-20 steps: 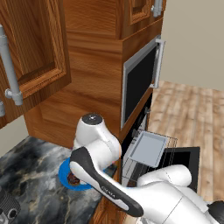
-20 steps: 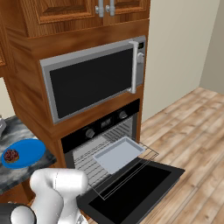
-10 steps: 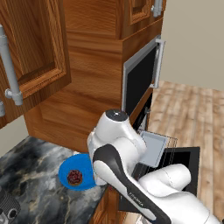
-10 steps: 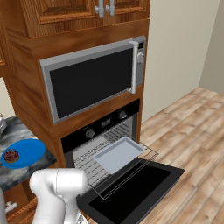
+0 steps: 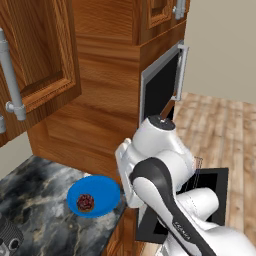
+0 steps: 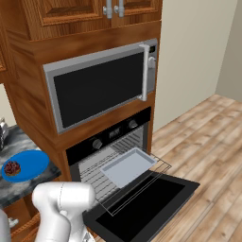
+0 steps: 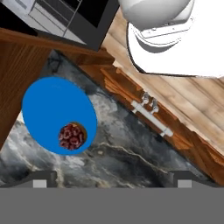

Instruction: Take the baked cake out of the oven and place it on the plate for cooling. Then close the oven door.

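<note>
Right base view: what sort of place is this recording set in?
A home kitchen, rendered: a built-in oven under a microwave in wooden cabinets, beside a dark marble counter.

Speckled brown cake (image 5: pixel 85 202) on blue plate (image 5: pixel 102 191); oven door (image 6: pixel 146 204) down, open.

Arm folded high, gripper pointing down, nothing held.
Gripper (image 7: pixel 109 179): only the two finger tips (image 7: pixel 43 178) show, at the hand view's bottom corners, spread wide with empty space between. Behind it, elbow link bends over the white base in the left base view.
</note>
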